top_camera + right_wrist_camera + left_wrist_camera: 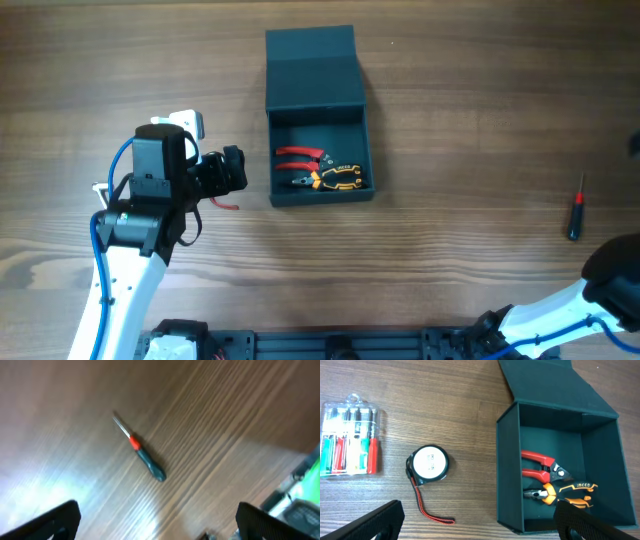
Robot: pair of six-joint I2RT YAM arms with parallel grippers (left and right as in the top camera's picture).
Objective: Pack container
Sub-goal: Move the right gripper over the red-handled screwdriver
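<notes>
Dark teal-grey matte rectangular container (312,75), lid open, holds red-handled pliers (300,155) and orange-handled pliers (332,178). The left gripper (480,527), fingers spread, hovers just left of it; the right gripper (160,527), also spread, hangs above a teal-handled screwdriver (142,452) well to its right.

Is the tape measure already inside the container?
No, the tape measure lies on the wooden table, outside the container.

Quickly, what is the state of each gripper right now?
Left gripper: open, holding nothing.
Right gripper: open, holding nothing.
</notes>
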